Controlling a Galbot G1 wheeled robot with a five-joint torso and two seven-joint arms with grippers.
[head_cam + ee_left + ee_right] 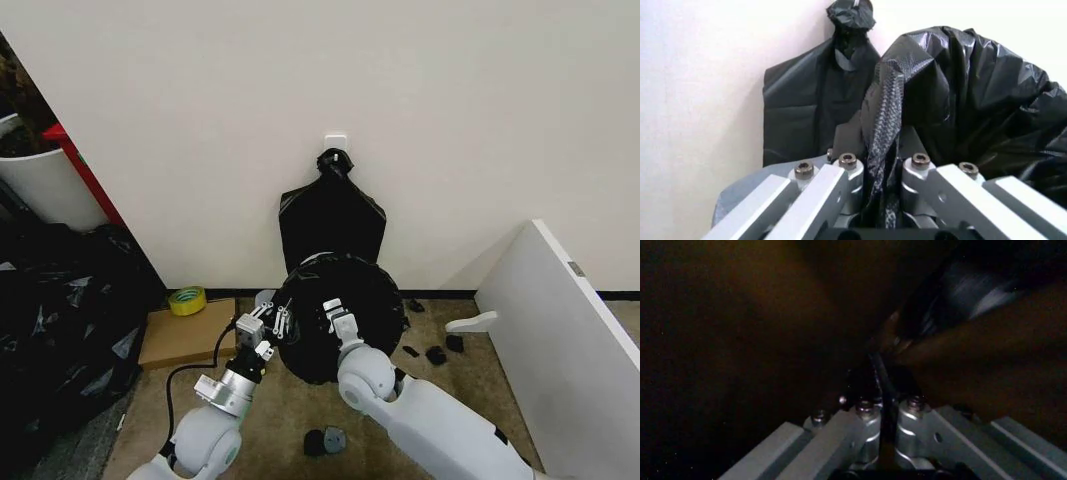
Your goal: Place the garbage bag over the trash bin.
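The black glossy garbage bag (345, 290) is drawn over a round shape on the floor against the wall; the trash bin itself is hidden beneath it. My left gripper (277, 318) is at the bag's left rim, shut on a twisted fold of the plastic (888, 125) that runs between its fingers (847, 172). My right gripper (338, 312) is inside the bag's open mouth. In the right wrist view it sits in darkness, its fingers (863, 412) closed on a thin strip of film (883, 390).
A flat black bundle (332, 215), knotted on top, hangs on the wall behind the bag. A heap of black sheeting (60, 320) fills the left. A cardboard box (185, 338) carries a yellow tape roll (187, 300). A white board (560, 320) leans at right. Black scraps (325, 440) lie on the carpet.
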